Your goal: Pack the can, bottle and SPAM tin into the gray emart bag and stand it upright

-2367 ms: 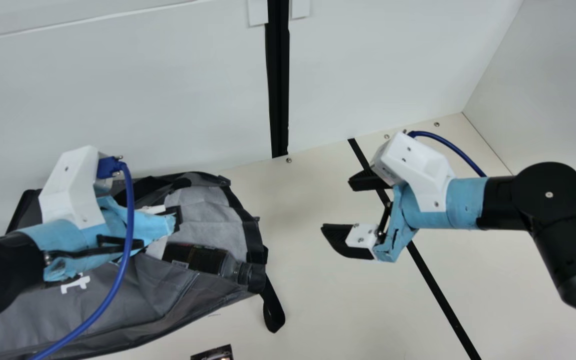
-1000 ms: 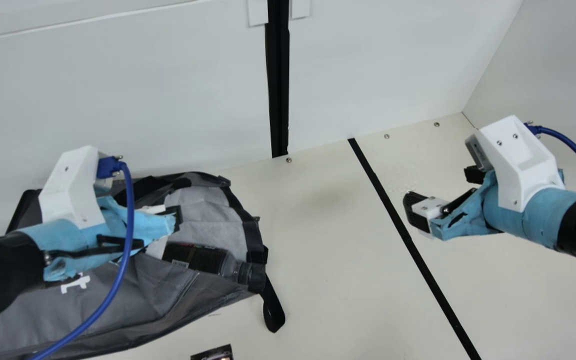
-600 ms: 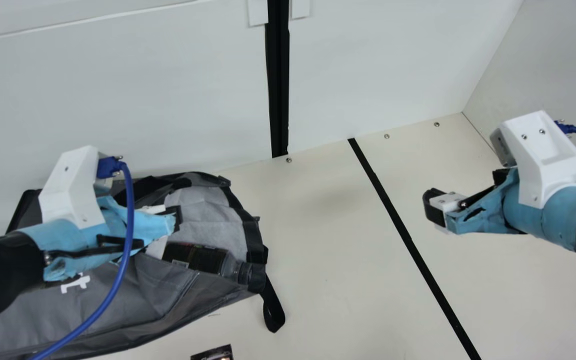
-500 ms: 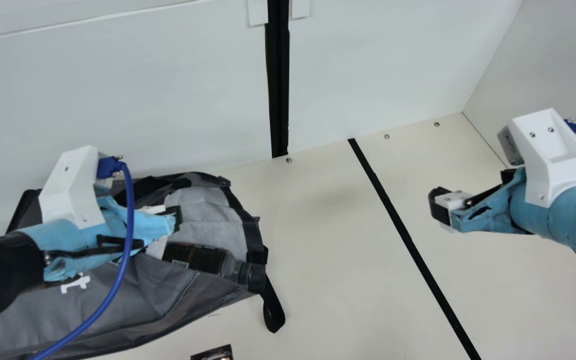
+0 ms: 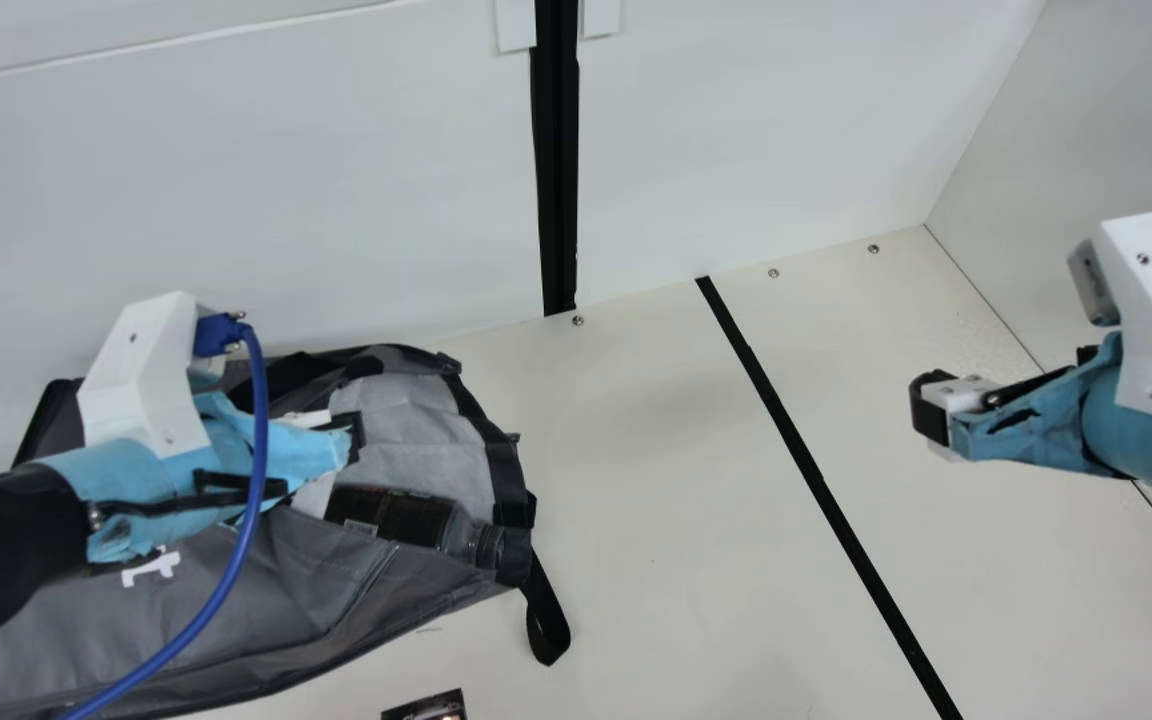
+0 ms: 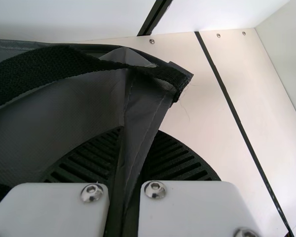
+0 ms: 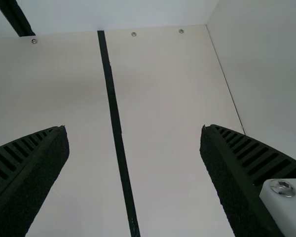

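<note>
The gray bag [image 5: 236, 590] lies on its side at the left, its mouth facing right. Inside the mouth rests a dark bottle [image 5: 401, 518], cap end outward. My left gripper [image 5: 351, 437] is over the bag's opening; in the left wrist view the left gripper [image 6: 138, 132] is shut on a fold of gray bag fabric near a black strap. Over the right part of the table is my right gripper [image 5: 931, 408], away from the bag. In the right wrist view the right gripper [image 7: 134, 127] stands open, nothing between its fingers.
A small dark printed item [image 5: 428, 706] is cut off by the main view's lower edge. A black strap loop [image 5: 547, 625] trails from the bag onto the table [image 5: 676, 560]. White walls border the back and right; a black line [image 5: 816, 480] crosses the table.
My right arm has moved right, away from the bag and towards the right wall. The left arm, the bag and the bottle have stayed where they were.
</note>
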`<action>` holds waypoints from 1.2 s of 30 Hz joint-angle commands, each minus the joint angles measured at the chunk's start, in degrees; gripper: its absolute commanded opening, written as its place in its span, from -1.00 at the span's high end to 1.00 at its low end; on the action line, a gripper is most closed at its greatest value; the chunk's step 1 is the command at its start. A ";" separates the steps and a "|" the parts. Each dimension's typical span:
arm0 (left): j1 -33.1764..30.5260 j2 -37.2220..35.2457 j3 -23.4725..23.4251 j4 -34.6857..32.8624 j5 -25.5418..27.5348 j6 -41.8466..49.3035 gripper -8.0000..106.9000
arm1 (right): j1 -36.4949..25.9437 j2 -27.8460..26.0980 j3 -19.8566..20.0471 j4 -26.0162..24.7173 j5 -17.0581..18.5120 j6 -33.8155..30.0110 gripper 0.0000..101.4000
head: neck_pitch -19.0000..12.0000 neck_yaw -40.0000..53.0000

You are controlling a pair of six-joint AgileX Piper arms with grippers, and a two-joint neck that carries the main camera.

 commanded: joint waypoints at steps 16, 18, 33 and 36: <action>0.00 0.00 0.00 0.00 0.00 0.00 1.00 | -2.55 -4.28 0.86 -4.06 1.99 4.60 -0.87 | -1.30 -0.05; 0.00 0.00 0.00 0.00 0.00 0.00 1.00 | -3.76 -4.74 1.16 -3.77 1.99 4.68 -0.87 | -1.30 -0.05; 0.00 0.00 0.00 0.00 0.00 0.00 1.00 | -12.80 -6.49 1.54 -0.13 1.99 3.25 -0.87 | -1.30 -0.05; 0.00 0.00 0.00 0.00 0.00 0.00 1.00 | -13.79 -6.62 1.57 0.44 1.99 2.96 -0.87 | -1.30 -0.05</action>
